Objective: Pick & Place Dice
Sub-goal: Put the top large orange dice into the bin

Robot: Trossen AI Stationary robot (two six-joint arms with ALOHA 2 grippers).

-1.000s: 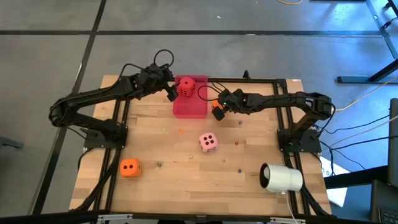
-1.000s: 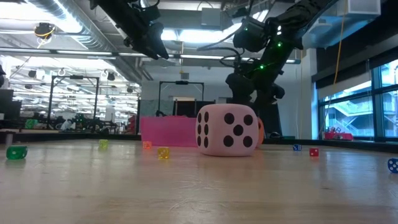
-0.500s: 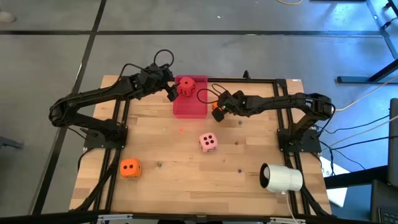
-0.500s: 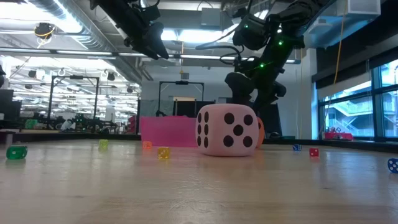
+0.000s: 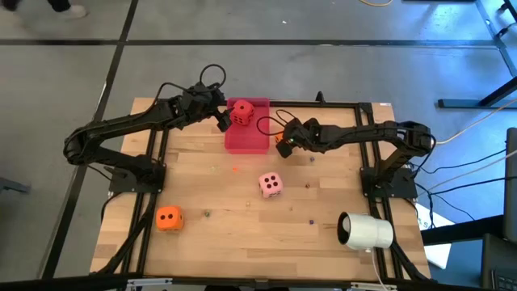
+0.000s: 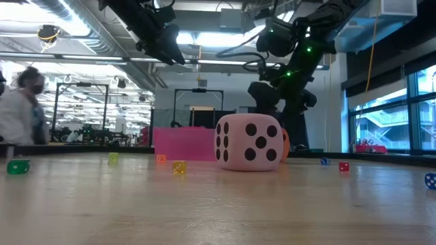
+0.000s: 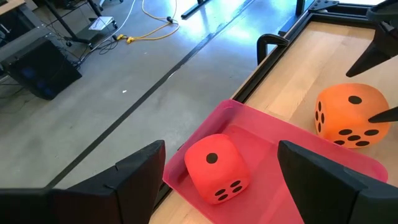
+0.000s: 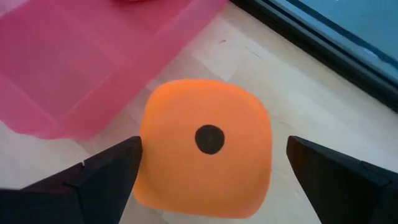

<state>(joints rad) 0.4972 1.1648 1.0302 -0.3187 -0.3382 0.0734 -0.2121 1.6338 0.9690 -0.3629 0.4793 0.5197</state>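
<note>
A red die [image 5: 241,111] sits in the pink tray [image 5: 247,137] at the table's far middle. My left gripper [image 7: 221,152] hovers open above the tray's far left corner, its fingers apart on either side of the red die [image 7: 214,168] and clear of it. An orange die [image 8: 205,146] rests on the table just right of the tray. My right gripper [image 5: 282,139] is open over it, slanting down, one finger on each side. A pale pink die [image 5: 271,184] lies mid-table. A second orange die [image 5: 169,217] lies near the front left. My right gripper stands astride the orange die from above, slanting down from the table's right. One fingertip [image 8: 121,165] lies right at the die's side [image 8: 149,171]; I cannot tell whether it touches. The other finger is clear of the die. The die rests flat on the table.
A white cylinder [image 5: 365,231] lies on its side at the front right. Several tiny coloured dice [image 6: 178,167] are scattered on the wood. A black frame rail [image 5: 355,103] runs along the far edge. A person [image 6: 20,116] shows in the room behind.
My right gripper's fingers have barely moved over the orange die. It has stayed open. A person has walked into the room behind.
</note>
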